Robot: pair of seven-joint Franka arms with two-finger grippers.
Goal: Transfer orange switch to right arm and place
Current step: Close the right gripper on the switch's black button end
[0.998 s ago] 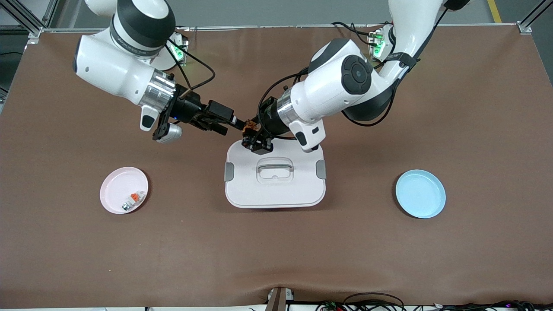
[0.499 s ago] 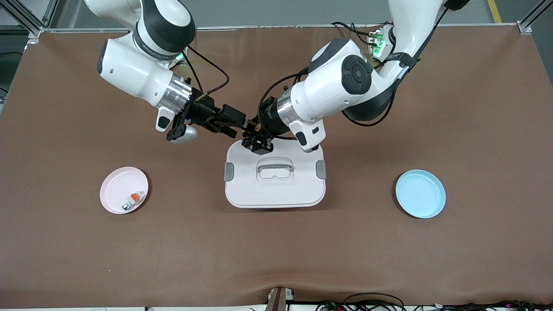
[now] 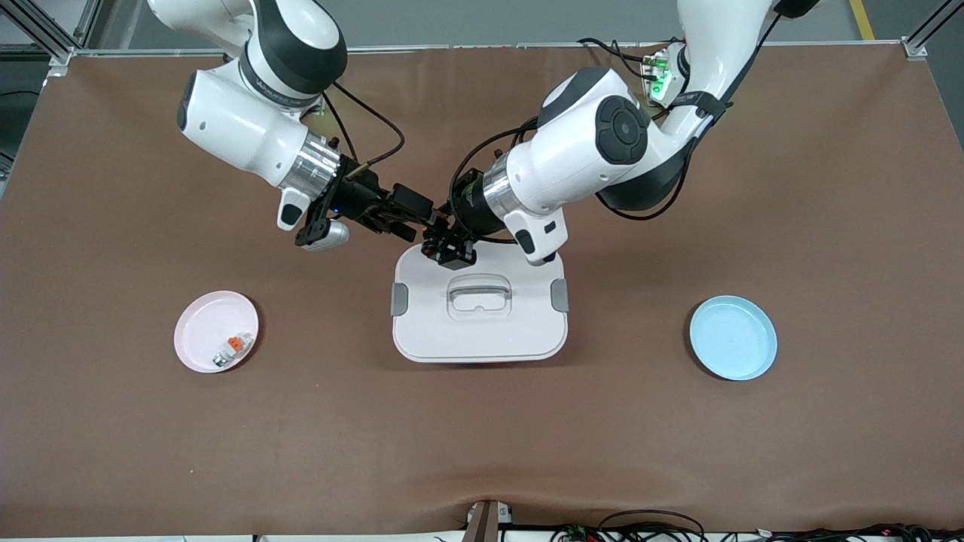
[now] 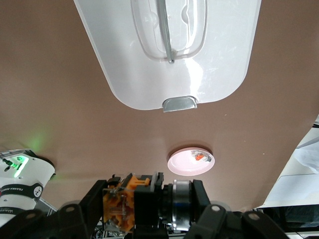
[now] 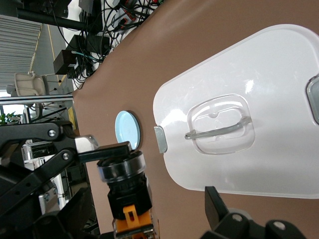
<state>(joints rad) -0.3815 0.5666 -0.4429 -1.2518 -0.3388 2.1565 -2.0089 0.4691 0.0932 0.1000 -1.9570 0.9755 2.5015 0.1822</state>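
Orange switch (image 3: 435, 223) being clamped in left gripper (image 3: 444, 245) — right gripper (image 3: 423, 219) straddling it, fingers open, approaching from 9 o'clock over lid (image 3: 479, 325).

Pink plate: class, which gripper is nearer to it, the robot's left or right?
Right. The right gripper hangs over the white lid's edge toward the pink plate's end; the left gripper, holding the orange switch, is just past it.

pink plate (image 3: 197, 316), blue plate (image 3: 733, 337), white lid (image 3: 479, 331)
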